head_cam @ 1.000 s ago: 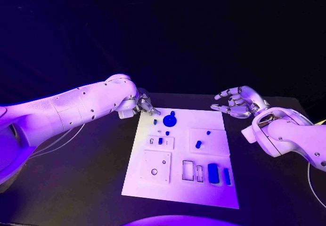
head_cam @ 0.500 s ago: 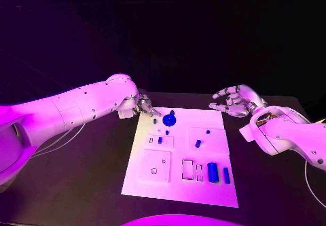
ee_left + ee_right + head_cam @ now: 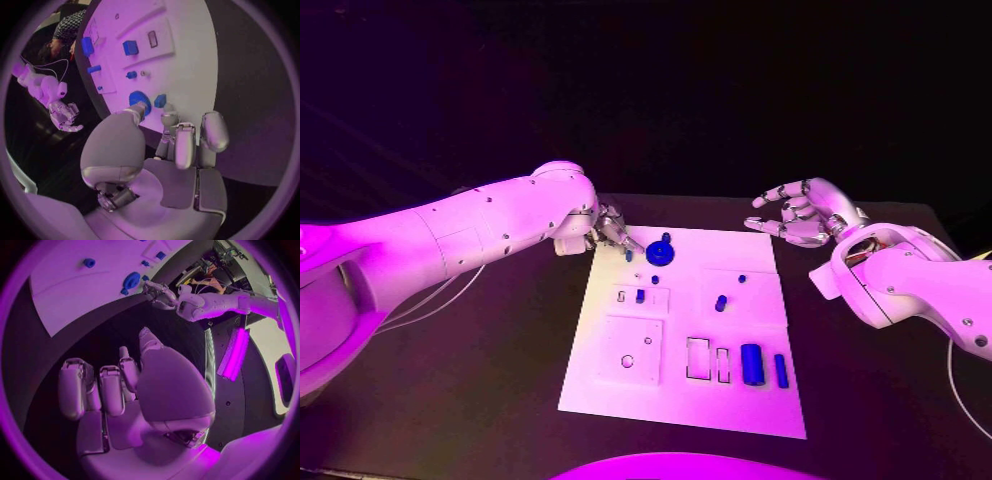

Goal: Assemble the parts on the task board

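Note:
The white task board (image 3: 678, 395) lies in the middle of the table. A round blue part (image 3: 661, 254) sits near its far left corner, with a small blue piece (image 3: 629, 256) beside it. My left hand (image 3: 610, 228) hovers at that corner. In the left wrist view its fingertips (image 3: 167, 118) are just short of the round part (image 3: 139, 98) and the small piece (image 3: 160, 100), and nothing is in its grasp. My right hand (image 3: 798, 213) is raised off the board's far right corner, fingers curled and empty. A long blue block (image 3: 753, 365) and a slim blue bar (image 3: 782, 372) lie near the front right.
Small blue pegs (image 3: 721, 304) stand on the board's raised square plates. A plate with a hole (image 3: 630, 352) and two rectangular slots (image 3: 700, 360) lie toward the front. Black table (image 3: 473, 400) surrounds the board on all sides.
My left hand has crept slightly toward the round blue part. My right hand has barely moved. The parts on the board lie as before.

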